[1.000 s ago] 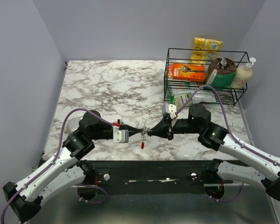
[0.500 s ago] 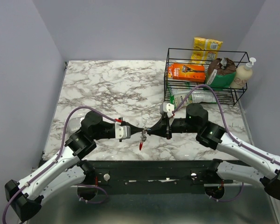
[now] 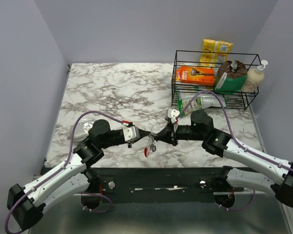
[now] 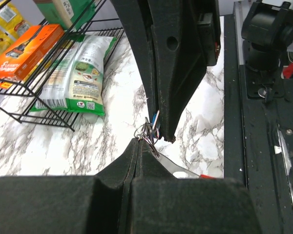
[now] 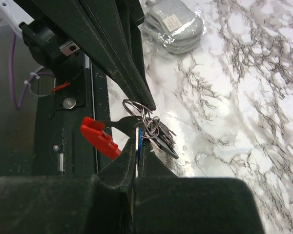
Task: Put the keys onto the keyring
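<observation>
Above a marble table [image 3: 112,87], the left gripper [image 3: 140,134] pinches a thin wire ring [image 5: 136,105]. The right gripper [image 3: 159,136] pinches the adjoining keys [image 5: 158,135], and the red keyring [image 5: 100,138] dangles below.

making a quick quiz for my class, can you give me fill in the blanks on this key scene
1. The keyring next to the keys is coloured ____.
2. The left gripper and the right gripper are both ____ on the keys.
3. The wire rack stands at the far ____ corner of the table.

Missing words: red; shut; right
</observation>
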You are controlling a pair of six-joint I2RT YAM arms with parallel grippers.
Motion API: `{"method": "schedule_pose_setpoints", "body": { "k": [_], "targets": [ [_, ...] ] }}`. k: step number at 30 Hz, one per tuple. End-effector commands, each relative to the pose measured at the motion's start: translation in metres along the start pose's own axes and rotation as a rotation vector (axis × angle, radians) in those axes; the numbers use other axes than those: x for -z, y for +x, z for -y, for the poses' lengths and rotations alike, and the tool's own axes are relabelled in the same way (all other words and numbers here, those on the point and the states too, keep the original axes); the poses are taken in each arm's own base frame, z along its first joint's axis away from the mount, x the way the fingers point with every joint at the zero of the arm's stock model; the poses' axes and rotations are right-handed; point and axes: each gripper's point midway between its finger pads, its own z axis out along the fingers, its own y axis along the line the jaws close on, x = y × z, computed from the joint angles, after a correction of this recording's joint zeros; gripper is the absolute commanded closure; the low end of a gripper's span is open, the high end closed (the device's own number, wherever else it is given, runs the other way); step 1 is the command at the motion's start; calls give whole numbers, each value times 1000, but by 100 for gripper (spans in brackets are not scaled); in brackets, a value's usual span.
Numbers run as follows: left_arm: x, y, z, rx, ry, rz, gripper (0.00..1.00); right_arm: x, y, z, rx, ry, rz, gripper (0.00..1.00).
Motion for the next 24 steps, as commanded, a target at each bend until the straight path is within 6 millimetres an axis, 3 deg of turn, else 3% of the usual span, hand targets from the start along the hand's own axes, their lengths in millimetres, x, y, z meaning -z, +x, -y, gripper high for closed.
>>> {"method": "schedule_pose_setpoints", "body": {
  "k": [1, 4, 7, 14, 17, 24],
  "targets": [
    [-3, -12, -18, -4, -100, 66, 100, -7, 7, 3, -13, 11, -4, 98],
    [-2, -9, -22, -7, -125, 63, 100, -8, 10, 6, -21, 22, -14, 87],
    [-1, -7, -28, -11, -159, 53, 100, -8, 10, 8, -24, 34, -13, 70],
    [2, -4, -34, -18, -201, 43, 100, 0, -1, 15, -15, 103, 32, 16],
    [2, -3, -35, -20, -206, 45, 100, 8, -8, 23, -11, 174, 73, 3],
    [3, -5, -34, -22, -205, 51, 100, 19, -17, 26, 6, 225, 128, 0]
  ]
}}
